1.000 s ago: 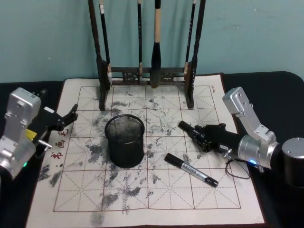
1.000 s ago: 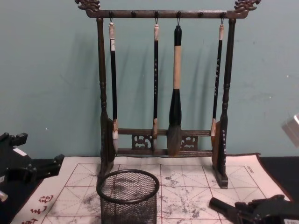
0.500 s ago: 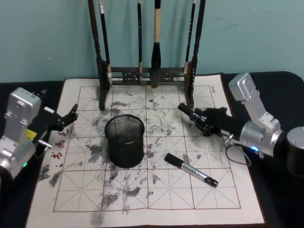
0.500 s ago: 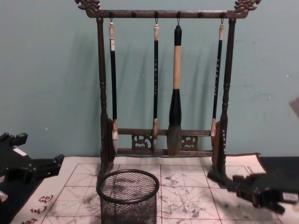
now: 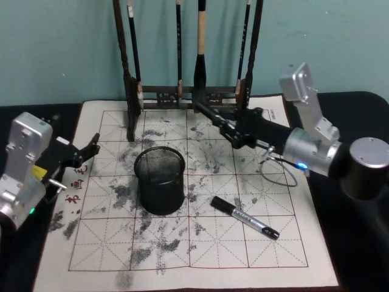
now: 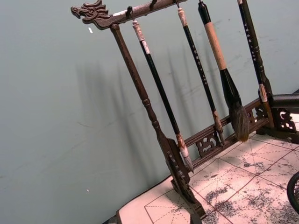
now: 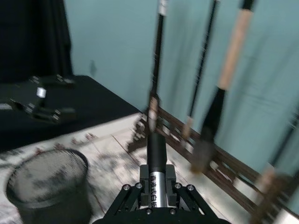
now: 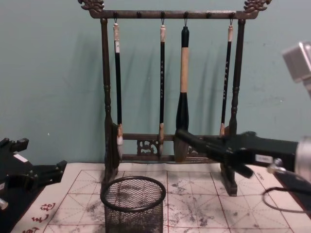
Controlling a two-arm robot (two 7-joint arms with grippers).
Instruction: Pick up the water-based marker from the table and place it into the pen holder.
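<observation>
My right gripper [image 5: 234, 134] hangs above the back of the mat, to the right of and beyond the pen holder [image 5: 160, 180]. It is shut on a water-based marker [image 7: 156, 161], whose black cap points left and whose silver barrel sits between the fingers. From the chest, the held marker [image 8: 192, 139] and right gripper [image 8: 228, 148] hover in front of the brush rack, higher than the pen holder's rim [image 8: 133, 193]. Another water-based marker [image 5: 244, 218] lies on the table's mat, right of the holder. My left gripper [image 5: 90, 149] rests open at the mat's left edge.
A tall dark wooden brush rack [image 5: 189, 94] with several hanging brushes [image 8: 182, 97] stands at the back of the white felt mat [image 5: 182, 243], right behind the held marker. A loose cable [image 5: 278, 173] dangles under the right wrist.
My right gripper has risen and swung left and toward the rack with its marker, from the mat's right side. The left arm and the marker lying on the mat have stayed put.
</observation>
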